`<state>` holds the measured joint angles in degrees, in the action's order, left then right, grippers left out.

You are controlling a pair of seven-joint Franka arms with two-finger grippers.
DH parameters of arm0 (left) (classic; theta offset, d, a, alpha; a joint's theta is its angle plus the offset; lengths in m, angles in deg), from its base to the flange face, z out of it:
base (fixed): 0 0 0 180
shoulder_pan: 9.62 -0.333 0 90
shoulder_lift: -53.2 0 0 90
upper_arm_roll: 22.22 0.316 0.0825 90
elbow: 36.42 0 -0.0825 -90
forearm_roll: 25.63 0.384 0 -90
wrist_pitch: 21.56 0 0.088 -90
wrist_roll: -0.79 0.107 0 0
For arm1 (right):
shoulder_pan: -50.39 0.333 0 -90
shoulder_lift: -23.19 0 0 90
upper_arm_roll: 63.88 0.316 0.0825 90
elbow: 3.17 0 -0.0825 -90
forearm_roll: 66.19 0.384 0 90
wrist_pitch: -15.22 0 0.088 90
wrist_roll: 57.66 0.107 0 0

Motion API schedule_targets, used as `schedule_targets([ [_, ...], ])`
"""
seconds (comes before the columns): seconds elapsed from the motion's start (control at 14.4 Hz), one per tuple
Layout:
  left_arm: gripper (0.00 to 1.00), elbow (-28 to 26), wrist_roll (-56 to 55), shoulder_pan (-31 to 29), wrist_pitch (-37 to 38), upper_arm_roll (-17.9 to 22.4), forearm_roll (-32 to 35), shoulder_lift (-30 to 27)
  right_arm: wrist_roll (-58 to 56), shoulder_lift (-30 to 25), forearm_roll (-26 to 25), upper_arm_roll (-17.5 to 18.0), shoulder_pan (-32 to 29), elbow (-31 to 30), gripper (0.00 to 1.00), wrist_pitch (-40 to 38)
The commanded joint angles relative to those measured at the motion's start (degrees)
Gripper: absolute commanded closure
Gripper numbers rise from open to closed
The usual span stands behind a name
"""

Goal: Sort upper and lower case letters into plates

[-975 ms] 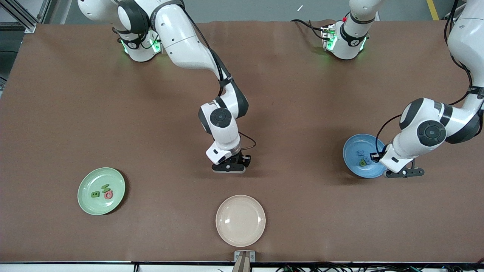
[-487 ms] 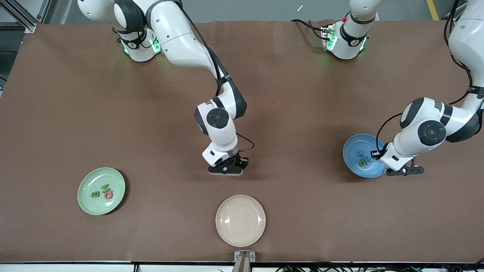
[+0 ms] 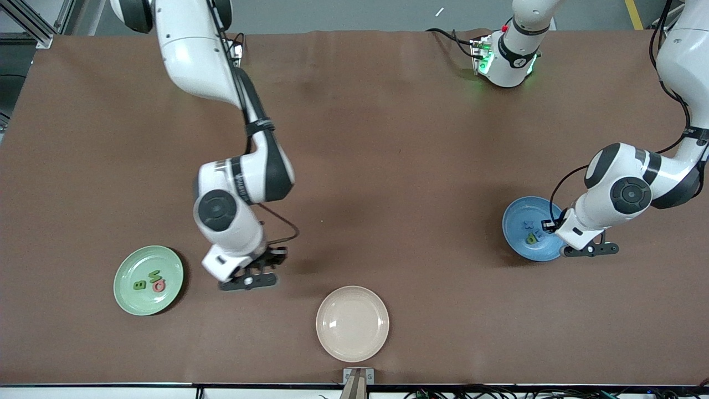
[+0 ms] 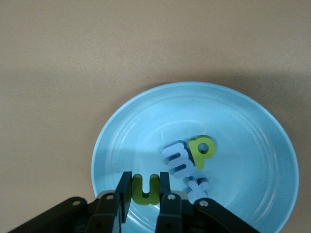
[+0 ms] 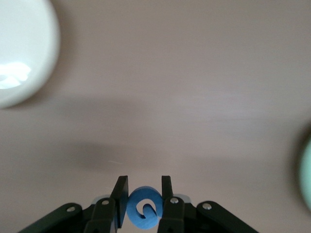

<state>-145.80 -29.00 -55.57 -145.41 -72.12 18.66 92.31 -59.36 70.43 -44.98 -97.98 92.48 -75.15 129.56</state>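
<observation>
The right gripper [image 3: 247, 281] has swung toward the green plate [image 3: 124, 302], clamping a blue letter [image 5: 144, 208]. The left gripper [image 4: 146, 204], over the blue plate [image 4: 262, 121], pinches a green letter [image 4: 144, 188]; its release looks next.

We see two glossy white arms with black joint bands and round dark caps, thin black cables looping along them, green lights at what looks like one base [image 3: 501, 61], black grippers [image 4: 145, 206] with small silver screws, slim black fingers [image 5: 120, 194].

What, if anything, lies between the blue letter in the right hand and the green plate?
Nothing visible: the right hand holds the blue letter over bare table beside the green plate.
</observation>
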Motion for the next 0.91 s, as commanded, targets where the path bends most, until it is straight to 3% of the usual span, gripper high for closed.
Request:
schedule_targets([
  [0.0, 0.0, 0.39, 0.43, -0.36, 0.01, -0.99, -0.61, -0.87, -12.21, -0.48, -0.37, -1.58, -5.05, -2.63, 0.99, -2.19],
  [0.14, 0.0, 2.23, 0.17, -0.54, 2.89, -4.23, -0.96, -3.33, -23.55, 0.13, -0.11, -1.49, -10.86, -3.07, 0.99, -1.75],
  [0.42, 0.0, 14.87, 0.96, -0.45, 19.49, -12.05, -5.18, -3.51, -31.25, 1.89, 0.33, 0.96, -18.08, -5.08, 0.96, 1.39],
  [0.63, 0.0, 22.43, 0.96, -0.45, 26.63, -16.71, -5.18, -3.51, -32.22, 1.89, 0.24, 3.34, -19.67, -7.47, 0.84, 5.8],
  [0.84, 0.0, 29.29, 0.96, -0.45, 34.88, -21.37, -5.36, -3.51, -31.34, 1.63, 0.59, 3.43, -18.8, -7.56, 0.59, 4.84],
])
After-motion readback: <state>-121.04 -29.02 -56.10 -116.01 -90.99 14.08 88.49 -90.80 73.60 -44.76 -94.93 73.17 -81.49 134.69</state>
